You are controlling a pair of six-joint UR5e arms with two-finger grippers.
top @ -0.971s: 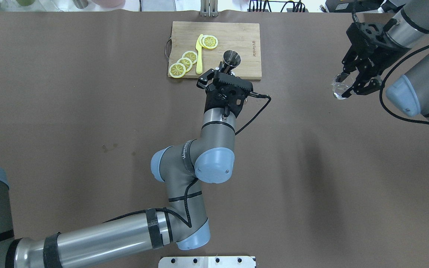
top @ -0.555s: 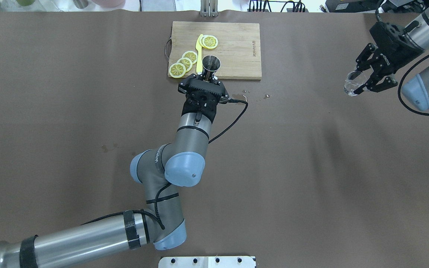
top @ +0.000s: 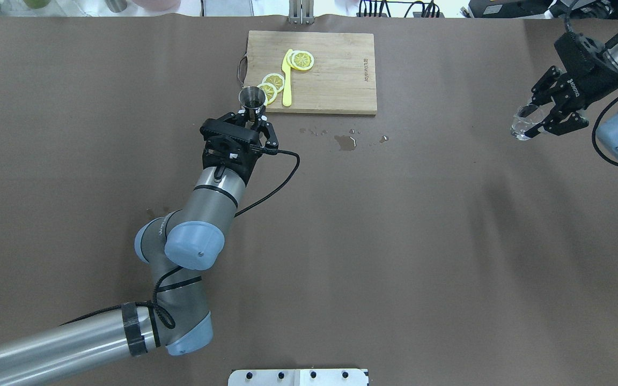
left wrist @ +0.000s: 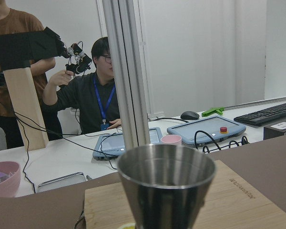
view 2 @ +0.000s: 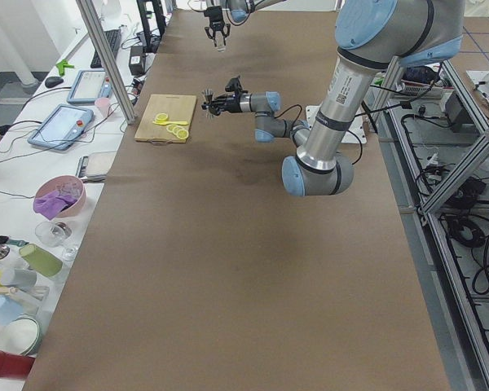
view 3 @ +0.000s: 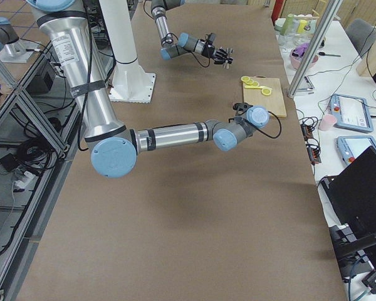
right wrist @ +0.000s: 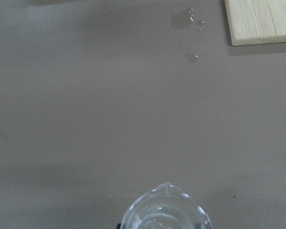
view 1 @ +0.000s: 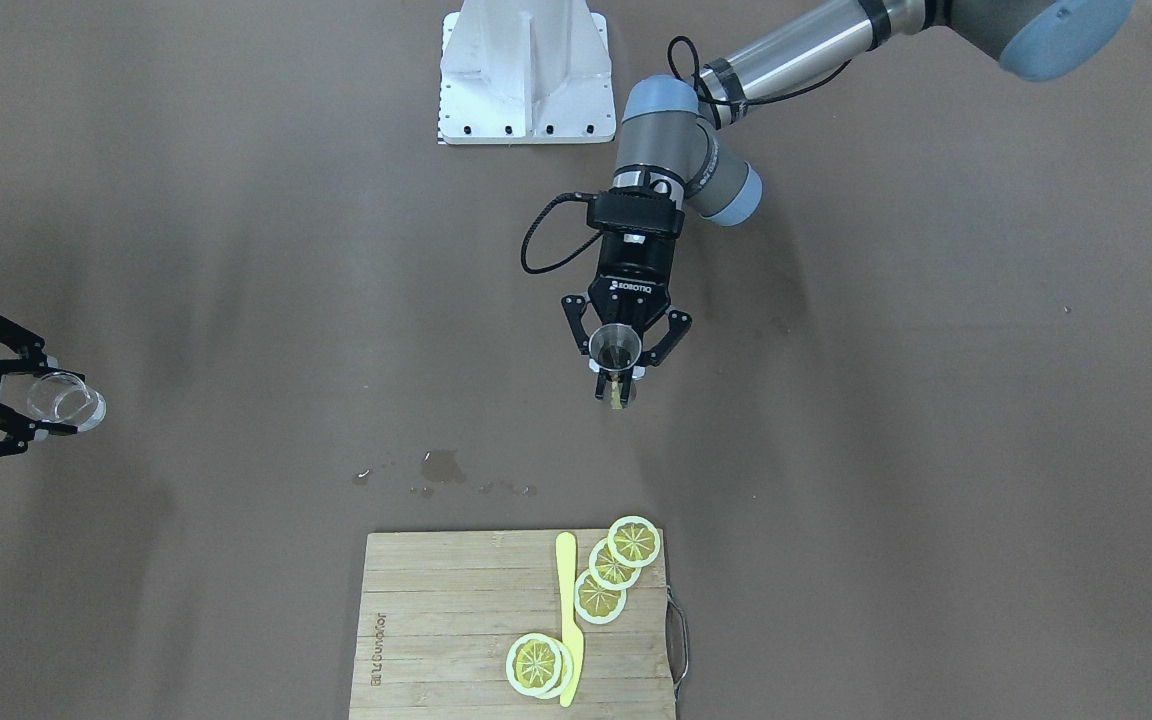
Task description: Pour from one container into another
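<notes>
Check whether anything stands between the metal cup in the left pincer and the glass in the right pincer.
Nothing visible does: only a flat puddle lies on the table roughly between the metal cup and the glass.

The conical polished-steel jigger (left wrist: 167,191) gleams glossy; the small clear glass cup (right wrist: 164,214) looks smooth; the pale rectangular wooden board (top: 341,75) is matt.

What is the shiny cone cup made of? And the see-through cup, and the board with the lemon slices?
The cone cup looks like brushed steel: it is grey with soft reflections. The see-through cup looks like glass, or maybe clear plastic, because the table shows through it. The board looks like pale wood or bamboo, with glued strips and visible grain.
</notes>
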